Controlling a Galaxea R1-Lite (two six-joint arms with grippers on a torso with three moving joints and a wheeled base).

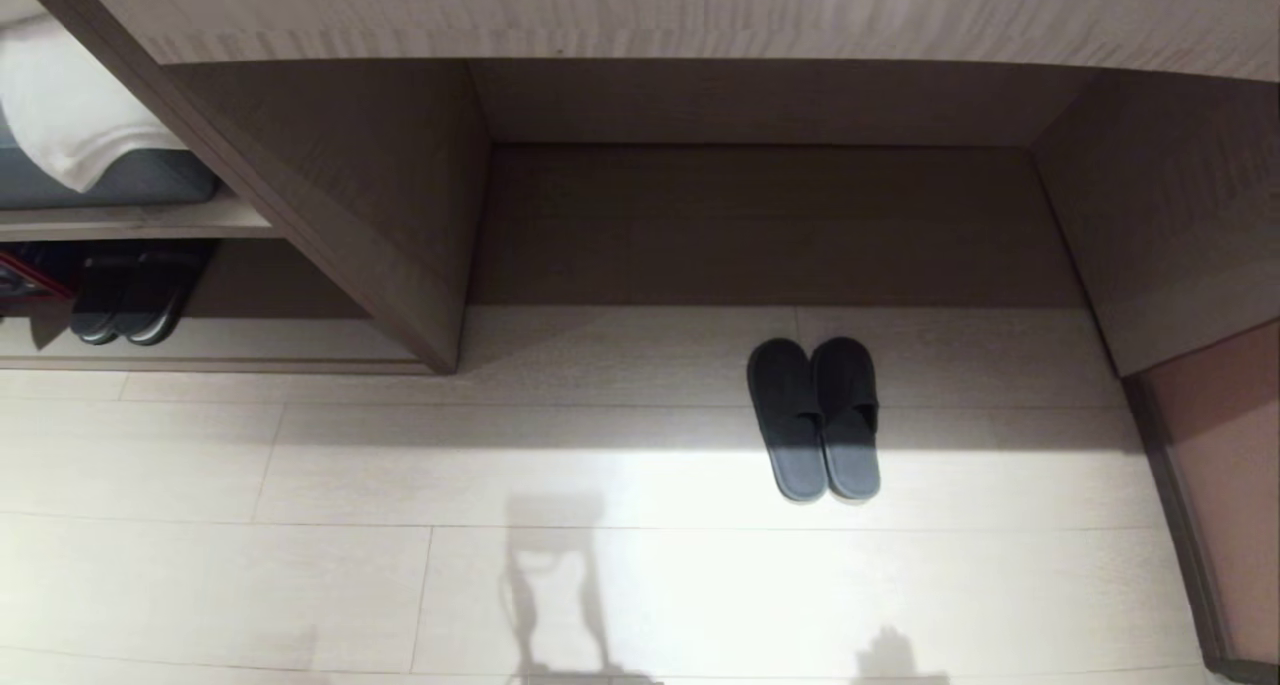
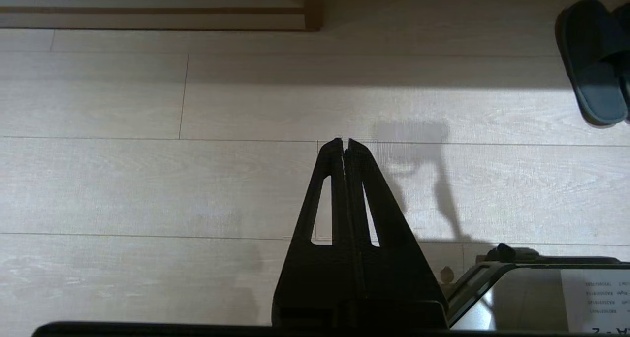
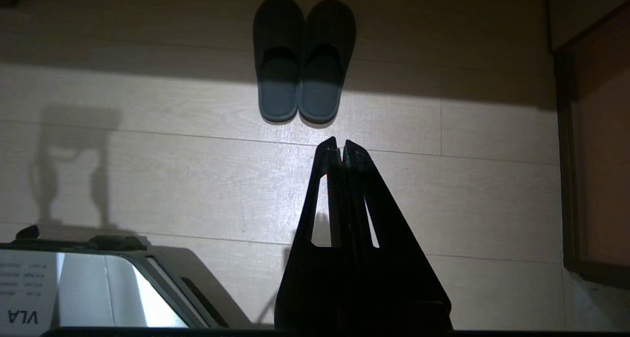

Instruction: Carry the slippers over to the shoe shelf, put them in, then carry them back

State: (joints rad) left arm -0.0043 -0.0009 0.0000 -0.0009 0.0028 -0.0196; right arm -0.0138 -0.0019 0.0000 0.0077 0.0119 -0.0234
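Grey-blue slippers [image 3: 304, 61] lying side by side on floor [image 3: 197, 179], long axes pointing toward open recess; right gripper [image 3: 342, 147], clenched empty, hovering nearer; left gripper [image 2: 343, 146] likewise clenched, well apart.

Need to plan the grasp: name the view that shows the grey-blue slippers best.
The right wrist view: the slippers lie whole and closest. The head view shows both, smaller; the left wrist view crops them at its edge.

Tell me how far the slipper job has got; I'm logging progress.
Nothing looks done. The slippers lie side by side on the floor, to the right of the shoe shelf, not in it. Nothing is in hand: the right end effector and left end effector are shut, holding nothing. Picking up, shelving and returning remain.
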